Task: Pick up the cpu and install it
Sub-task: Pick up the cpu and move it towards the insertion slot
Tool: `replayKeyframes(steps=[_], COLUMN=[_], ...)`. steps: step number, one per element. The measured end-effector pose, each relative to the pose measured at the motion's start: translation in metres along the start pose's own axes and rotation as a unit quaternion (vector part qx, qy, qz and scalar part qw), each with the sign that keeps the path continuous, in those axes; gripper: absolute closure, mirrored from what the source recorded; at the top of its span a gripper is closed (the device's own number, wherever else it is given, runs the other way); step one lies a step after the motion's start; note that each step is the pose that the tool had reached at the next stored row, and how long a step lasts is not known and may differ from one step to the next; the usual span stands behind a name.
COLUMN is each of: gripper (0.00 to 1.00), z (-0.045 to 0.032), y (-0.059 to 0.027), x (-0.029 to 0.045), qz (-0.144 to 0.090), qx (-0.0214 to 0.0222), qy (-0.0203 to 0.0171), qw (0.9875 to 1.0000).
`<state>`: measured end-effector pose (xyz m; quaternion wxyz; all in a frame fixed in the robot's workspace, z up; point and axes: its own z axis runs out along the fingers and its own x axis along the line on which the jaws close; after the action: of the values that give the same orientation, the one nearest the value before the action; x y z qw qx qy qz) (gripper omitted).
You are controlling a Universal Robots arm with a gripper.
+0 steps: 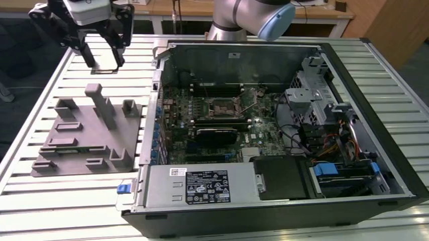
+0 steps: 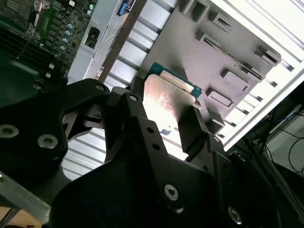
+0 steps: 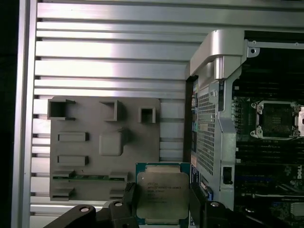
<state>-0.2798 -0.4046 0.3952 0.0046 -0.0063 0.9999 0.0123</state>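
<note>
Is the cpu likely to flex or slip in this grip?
Probably stiff: the cpu looks like a flat metal-topped plate. It may slip, since the tool pinches only its thin edges. Likely light, being so thin.

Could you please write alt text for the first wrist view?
The pincer grips the cpu by two opposite edges, silver plate toward the camera, over the slatted table. Beyond it lie the grey tray and the open computer case with its socket.

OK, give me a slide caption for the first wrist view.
Gripper holding the cpu by opposite edges, clear of the grey tray, motherboard socket in the open case nearby.
</note>
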Motion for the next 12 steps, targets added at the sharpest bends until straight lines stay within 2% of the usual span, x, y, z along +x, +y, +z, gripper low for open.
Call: replayKeyframes(steps=[12], gripper=[0.47], z=[0.0001], y=[-0.0002], x=[-0.0161], qz=[0.0], qx=[0.0], qy=[0.0], qw=[1.0])
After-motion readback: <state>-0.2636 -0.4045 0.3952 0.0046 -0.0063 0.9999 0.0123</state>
